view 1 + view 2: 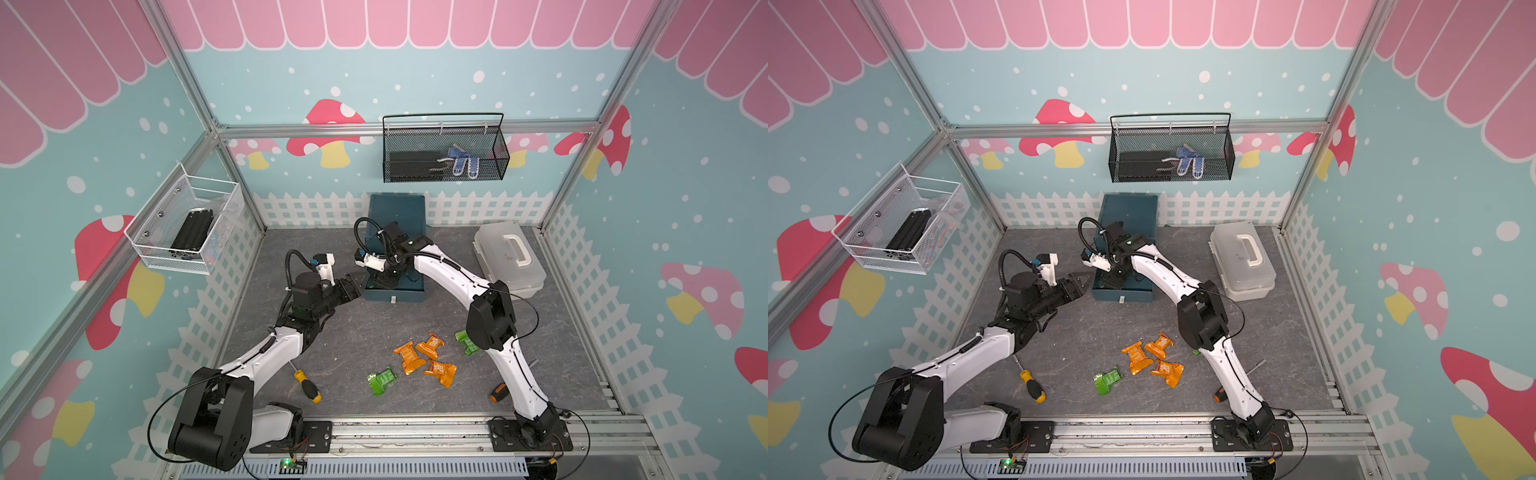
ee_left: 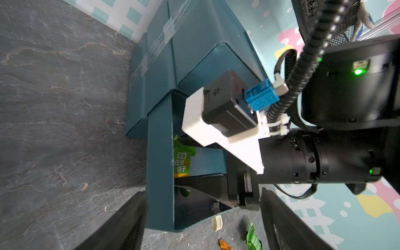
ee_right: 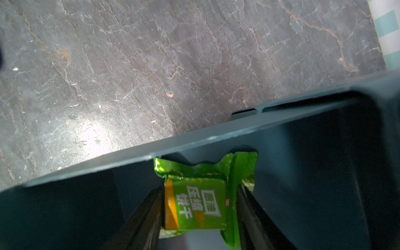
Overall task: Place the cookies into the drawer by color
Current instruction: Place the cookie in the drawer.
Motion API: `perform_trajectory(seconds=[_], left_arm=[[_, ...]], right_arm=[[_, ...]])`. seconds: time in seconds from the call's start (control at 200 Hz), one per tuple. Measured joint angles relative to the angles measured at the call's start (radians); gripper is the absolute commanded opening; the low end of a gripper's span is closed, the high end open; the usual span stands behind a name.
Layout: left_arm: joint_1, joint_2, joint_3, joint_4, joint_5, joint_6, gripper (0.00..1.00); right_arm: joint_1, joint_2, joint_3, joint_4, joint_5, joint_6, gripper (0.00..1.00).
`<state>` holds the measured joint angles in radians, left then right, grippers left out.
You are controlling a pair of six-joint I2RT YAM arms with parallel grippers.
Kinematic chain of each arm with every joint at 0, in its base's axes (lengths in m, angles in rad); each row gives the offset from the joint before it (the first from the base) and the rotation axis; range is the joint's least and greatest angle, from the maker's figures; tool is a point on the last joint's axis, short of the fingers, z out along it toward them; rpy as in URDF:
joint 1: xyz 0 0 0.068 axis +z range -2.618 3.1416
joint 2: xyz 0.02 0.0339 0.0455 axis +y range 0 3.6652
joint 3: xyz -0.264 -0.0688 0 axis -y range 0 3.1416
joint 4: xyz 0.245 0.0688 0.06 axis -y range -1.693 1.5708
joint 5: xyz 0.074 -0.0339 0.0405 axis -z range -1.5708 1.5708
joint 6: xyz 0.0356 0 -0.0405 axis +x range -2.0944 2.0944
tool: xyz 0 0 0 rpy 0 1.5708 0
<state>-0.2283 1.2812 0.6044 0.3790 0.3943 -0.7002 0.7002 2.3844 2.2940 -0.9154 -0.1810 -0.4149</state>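
The dark teal drawer cabinet (image 1: pixel 397 208) stands at the back, and its lowest drawer (image 1: pixel 395 296) is pulled out. My right gripper (image 3: pixel 199 191) reaches down into that drawer (image 3: pixel 216 138). A green cookie (image 3: pixel 194 207) lies between its fingers, and the jaws stand slightly wider than the packet's body. The left wrist view shows the same cookie (image 2: pixel 181 160). My left gripper (image 1: pixel 356 286) is open at the drawer's front left corner (image 2: pixel 160 173). On the table lie three orange cookies (image 1: pixel 430 345) (image 1: pixel 409 358) (image 1: pixel 440 372) and a green cookie (image 1: pixel 380 380). Another green cookie (image 1: pixel 467 343) is half hidden behind my right arm.
A yellow-and-black screwdriver (image 1: pixel 307 386) lies near my left arm. An orange-handled screwdriver (image 1: pixel 498 392) lies by my right arm's base. A translucent white case (image 1: pixel 509 262) sits right of the drawer. A black wire basket (image 1: pixel 444 149) and a white one (image 1: pixel 187 224) hang on the walls.
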Motion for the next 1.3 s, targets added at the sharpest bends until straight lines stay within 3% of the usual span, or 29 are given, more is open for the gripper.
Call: perform_trajectory(seconds=[0.51,0.856,1.046,1.301], left_arm=[[0.0,0.0,0.0,0.001,0.005,-0.004,0.87],[-0.002,-0.065,-0.011,-0.009,0.007,-0.003,0.85],[-0.023,-0.117,-0.016,-0.032,0.014,-0.002,0.82],[-0.182,-0.182,-0.016,-0.071,0.017,0.015,0.82]], right_arm=[[0.002,-0.021,0.003,-0.002,0.019,0.026,0.63],[0.013,-0.254,-0.152,0.066,-0.005,0.084,0.62],[0.015,-0.42,-0.369,0.161,-0.006,0.164,0.61],[0.015,-0.826,-0.851,0.317,0.122,0.385,0.6]])
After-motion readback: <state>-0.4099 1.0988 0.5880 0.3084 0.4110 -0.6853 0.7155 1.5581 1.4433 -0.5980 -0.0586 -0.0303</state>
